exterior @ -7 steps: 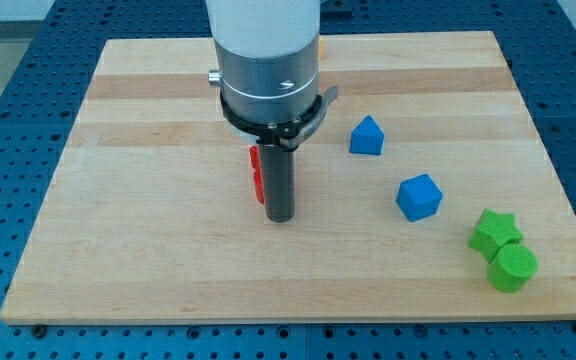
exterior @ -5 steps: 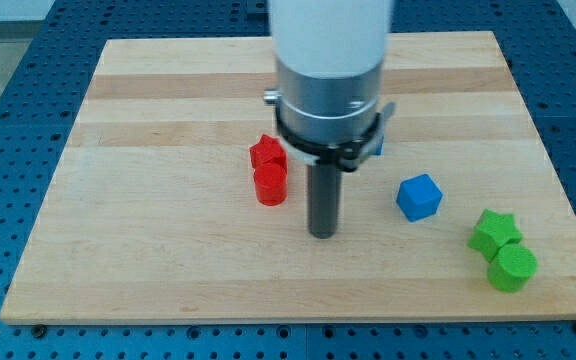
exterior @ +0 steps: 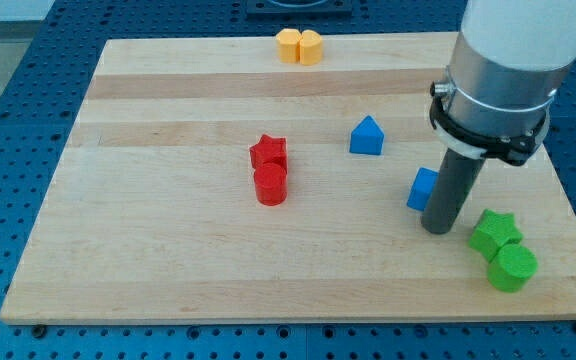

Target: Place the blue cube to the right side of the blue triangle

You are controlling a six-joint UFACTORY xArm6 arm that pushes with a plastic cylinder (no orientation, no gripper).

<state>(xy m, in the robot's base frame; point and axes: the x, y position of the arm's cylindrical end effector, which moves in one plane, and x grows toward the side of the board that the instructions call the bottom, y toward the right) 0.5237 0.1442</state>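
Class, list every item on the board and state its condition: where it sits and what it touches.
My tip: down on the board, at the blue cube's right side.
Blue cube: partly hidden behind the rod.
Blue triangle: alone.
Red star: touching the red cylinder.
Green star: touching the green cylinder.
Two orange blocks: touching.

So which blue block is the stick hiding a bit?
The blue cube. My tip stands just right of it, the rod covering its right side. The blue triangle shows whole.
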